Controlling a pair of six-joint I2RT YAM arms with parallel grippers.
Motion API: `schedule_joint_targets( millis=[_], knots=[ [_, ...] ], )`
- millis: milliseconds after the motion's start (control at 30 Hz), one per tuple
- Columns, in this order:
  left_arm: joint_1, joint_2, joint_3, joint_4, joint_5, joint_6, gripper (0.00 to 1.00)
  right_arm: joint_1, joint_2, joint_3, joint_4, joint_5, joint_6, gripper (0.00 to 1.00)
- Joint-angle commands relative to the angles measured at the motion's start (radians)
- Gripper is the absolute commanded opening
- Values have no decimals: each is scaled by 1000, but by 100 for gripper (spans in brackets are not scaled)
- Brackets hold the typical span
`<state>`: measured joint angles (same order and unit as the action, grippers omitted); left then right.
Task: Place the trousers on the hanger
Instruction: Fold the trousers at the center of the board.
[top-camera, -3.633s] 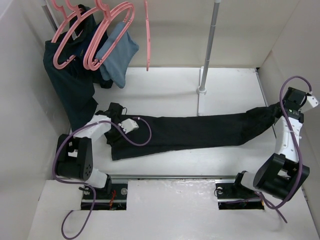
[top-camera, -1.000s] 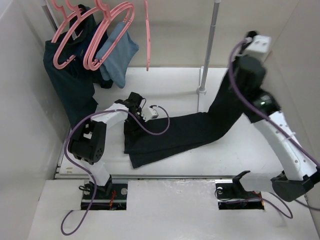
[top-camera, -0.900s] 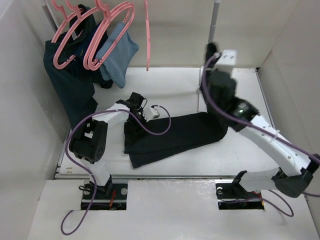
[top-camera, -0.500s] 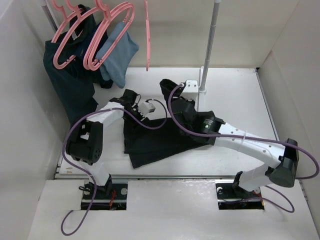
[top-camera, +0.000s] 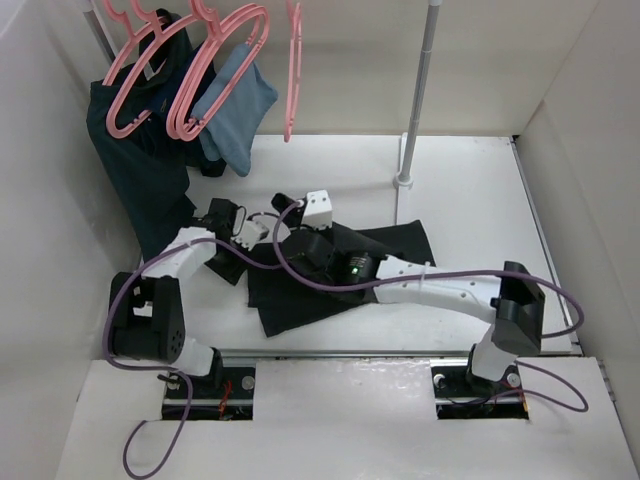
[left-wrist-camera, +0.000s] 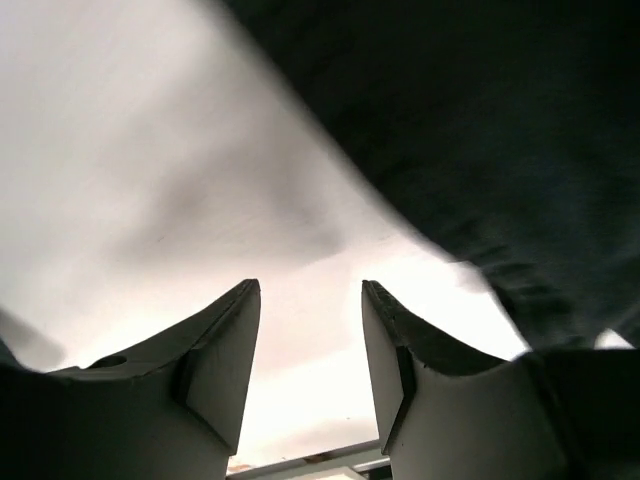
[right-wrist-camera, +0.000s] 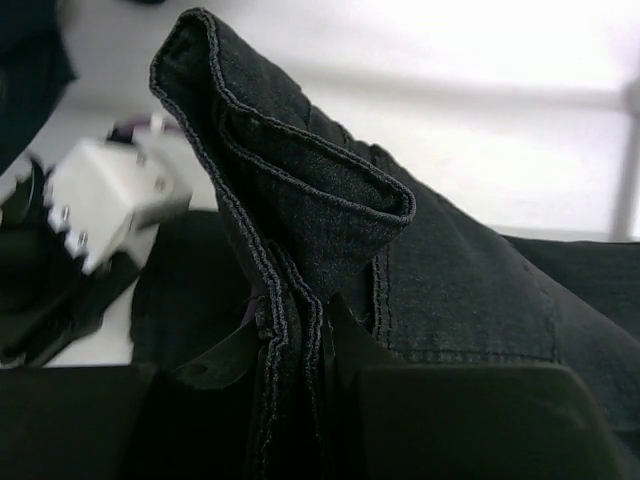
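Swung left across the table (top-camera: 470, 180) in the past few seconds, the right gripper (right-wrist-camera: 295, 322) stays pinched nearly shut on a doubled hem of the black trousers (right-wrist-camera: 330, 200), which now lie folded back over themselves left of centre. The left gripper (left-wrist-camera: 310, 292), narrower than a moment ago, stands partly open over bare white surface with nothing between its fingers and dark cloth just beyond. A pink hanger (top-camera: 291, 75) hangs at the back, well apart from the trousers.
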<state>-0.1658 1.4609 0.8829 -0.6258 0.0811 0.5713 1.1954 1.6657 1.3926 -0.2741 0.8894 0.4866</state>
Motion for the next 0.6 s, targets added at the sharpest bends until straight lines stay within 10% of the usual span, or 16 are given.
schedule_joint_targets(
  millis=[0,167,300,367,567],
  knots=[
    [72,-56,22,3,-52,-68,42,47,29,82,147,-70,1,0],
    [204,-97,47,35,-145,-160,46,47,133,76,183,-275,-22,2],
    [304,-149,47,22,-155,-208,50,47,233,45,240,-677,-97,57],
    [327,-186,57,1,-112,-208,51,47,291,45,240,-890,-141,100],
    [327,-273,143,-129,37,-128,55,174,144,-26,240,-830,-269,100]
  ],
)
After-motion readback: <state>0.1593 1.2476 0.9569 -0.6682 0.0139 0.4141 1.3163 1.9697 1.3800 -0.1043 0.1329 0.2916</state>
